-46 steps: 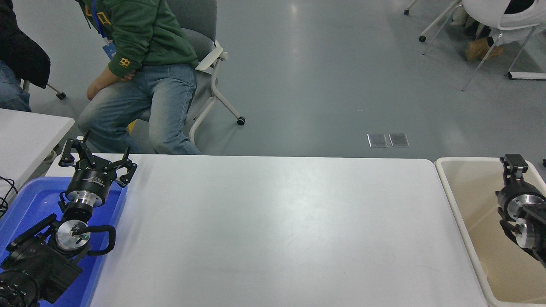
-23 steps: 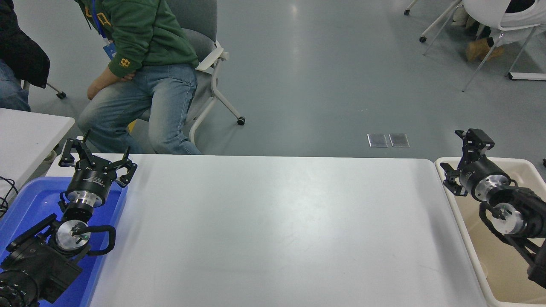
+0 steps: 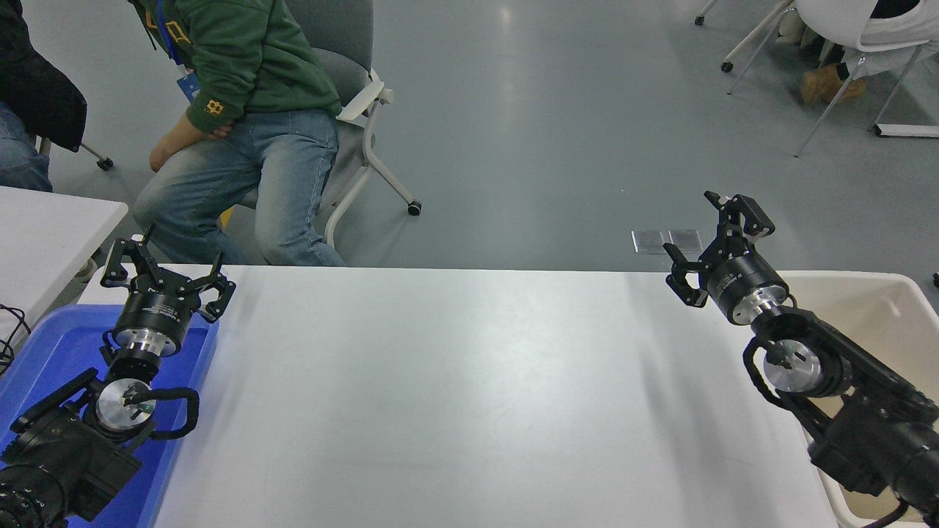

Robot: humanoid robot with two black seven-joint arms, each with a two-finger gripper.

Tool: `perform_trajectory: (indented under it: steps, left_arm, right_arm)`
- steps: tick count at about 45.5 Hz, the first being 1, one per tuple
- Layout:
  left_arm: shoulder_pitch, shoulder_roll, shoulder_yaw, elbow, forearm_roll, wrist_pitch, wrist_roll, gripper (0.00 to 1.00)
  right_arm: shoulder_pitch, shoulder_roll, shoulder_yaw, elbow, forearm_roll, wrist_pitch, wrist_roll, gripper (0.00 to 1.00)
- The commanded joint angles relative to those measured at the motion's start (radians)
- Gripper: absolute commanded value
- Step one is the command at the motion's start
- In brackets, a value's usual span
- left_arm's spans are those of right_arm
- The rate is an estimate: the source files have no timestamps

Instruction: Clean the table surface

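The table surface (image 3: 469, 389) is a wide matte white top filling the lower middle of the head view, and nothing lies on it. My right gripper (image 3: 710, 236) hangs open and empty above the table's far right corner, its fingers spread and pointing away from me. Its arm reaches in from the lower right across the beige bin. My left gripper (image 3: 163, 275) is open and empty too, parked over the far end of the blue tray at the table's left side.
A blue tray (image 3: 44, 359) lies along the table's left edge. A beige plastic bin (image 3: 880, 308) stands off the right edge. A seated person (image 3: 242, 132) is on a chair behind the far left corner. A smaller table (image 3: 44, 227) stands at left.
My right arm has lifted out of the beige bin and swung left, and its gripper now hangs over the table's far right corner. The left arm has not moved.
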Motion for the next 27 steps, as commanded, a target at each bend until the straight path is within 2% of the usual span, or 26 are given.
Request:
perform_trajectory:
  steps: [1, 27]
  left_arm:
    - [0.000, 0.000, 0.000, 0.001, 0.000, 0.000, 0.000, 1.00]
    - [0.000, 0.000, 0.000, 0.001, 0.000, 0.000, 0.000, 1.00]
  right_arm:
    - [0.000, 0.085, 0.012, -0.125, -0.013, 0.011, 0.092, 0.98]
    - [-0.019, 0.083, 0.002, -0.130, -0.013, 0.000, 0.116, 0.98]
